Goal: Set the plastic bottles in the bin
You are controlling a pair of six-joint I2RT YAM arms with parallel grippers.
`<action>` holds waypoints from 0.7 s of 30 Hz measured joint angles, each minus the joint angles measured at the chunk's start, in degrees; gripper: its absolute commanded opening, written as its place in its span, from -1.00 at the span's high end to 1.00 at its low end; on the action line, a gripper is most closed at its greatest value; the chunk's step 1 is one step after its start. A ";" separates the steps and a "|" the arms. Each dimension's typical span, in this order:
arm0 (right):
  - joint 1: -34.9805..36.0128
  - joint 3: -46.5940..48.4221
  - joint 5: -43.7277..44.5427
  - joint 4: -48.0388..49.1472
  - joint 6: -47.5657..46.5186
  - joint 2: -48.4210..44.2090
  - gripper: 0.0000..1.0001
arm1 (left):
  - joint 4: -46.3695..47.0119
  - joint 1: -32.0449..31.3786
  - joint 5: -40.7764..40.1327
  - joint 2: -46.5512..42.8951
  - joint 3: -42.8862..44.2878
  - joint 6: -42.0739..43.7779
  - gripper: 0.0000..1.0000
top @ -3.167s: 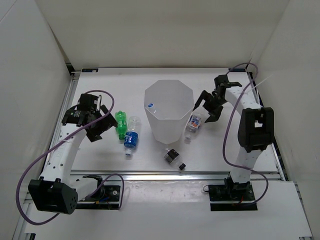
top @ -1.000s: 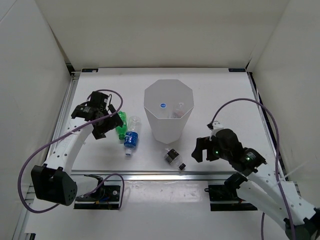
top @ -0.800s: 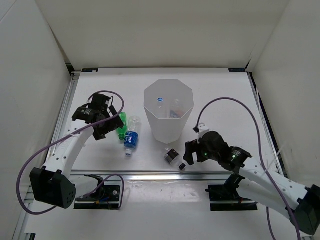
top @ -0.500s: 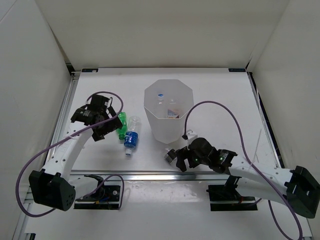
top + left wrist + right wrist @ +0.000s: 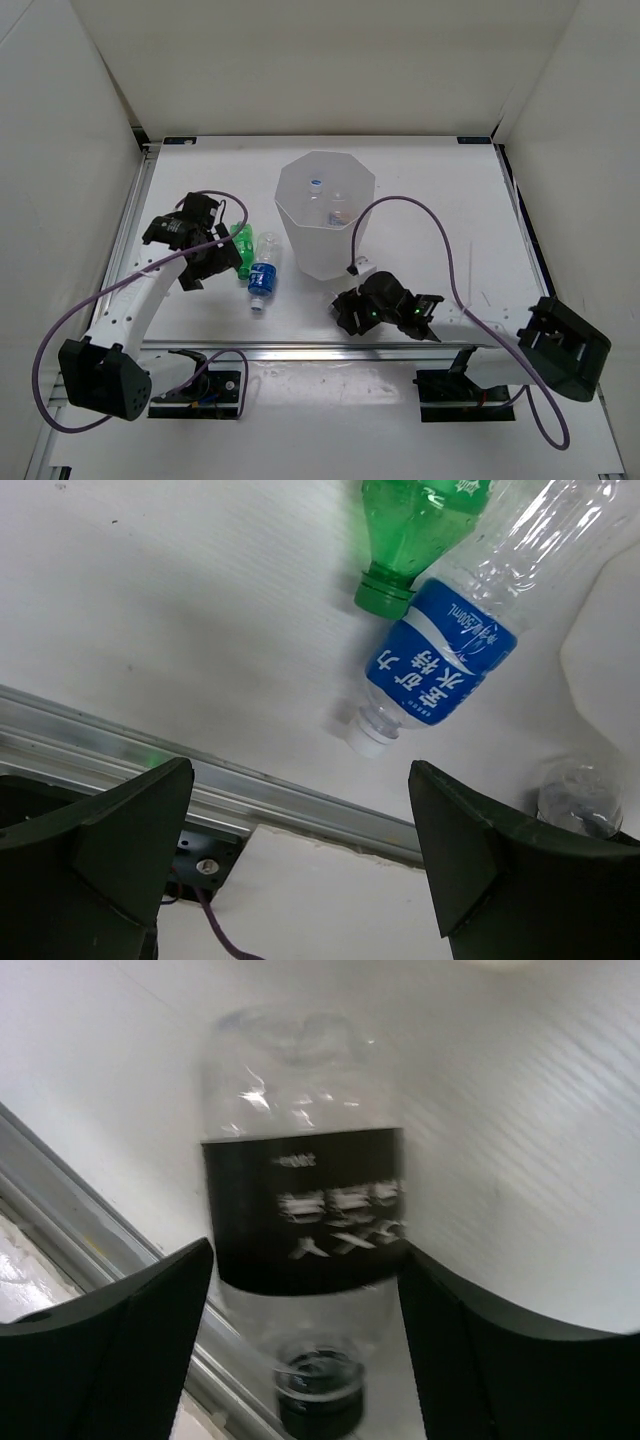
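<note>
Right pincer [image 5: 305, 1252] agape astride dark-labelled bottle [image 5: 300, 1090], bin [image 5: 320, 250] just behind; left pincer [image 5: 300, 770] agape above green bottle [image 5: 410, 520], blue-labelled bottle [image 5: 440, 665]

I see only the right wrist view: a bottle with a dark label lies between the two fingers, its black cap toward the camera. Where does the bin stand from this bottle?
Observer: In the top view the bin stands upright just beyond the right hand, on the side away from the arm bases.
Operator: Are other bottles on the table?
Observer: Yes, two. The green bottle and the blue-labelled bottle lie side by side, to the left of the bin.
Operator: What does the left hand do?
Observer: The left hand is open beside the green bottle and holds nothing.
</note>
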 measured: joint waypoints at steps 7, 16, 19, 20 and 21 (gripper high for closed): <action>1.18 3.41 -1.36 -2.19 1.55 0.94 0.09 | -1.44 0.00 -0.87 1.75 0.02 0.90 -1.00; 3.41 21.84 4.39 -31.85 2.97 -21.66 0.24 | 2.99 0.00 -1.07 1.66 -1.18 -1.38 -1.00; 3.67 40.19 7.50 -38.45 -0.96 -18.97 0.24 | 6.91 -0.07 1.40 1.62 -3.58 -2.25 -1.00; 3.65 45.88 8.48 -38.91 -2.86 -17.16 0.24 | 8.07 -0.13 2.12 1.62 -4.31 -2.49 -0.97; 3.67 51.95 9.53 -39.34 -5.42 -14.69 0.27 | 9.40 -0.26 2.97 1.62 -4.92 -2.62 -0.97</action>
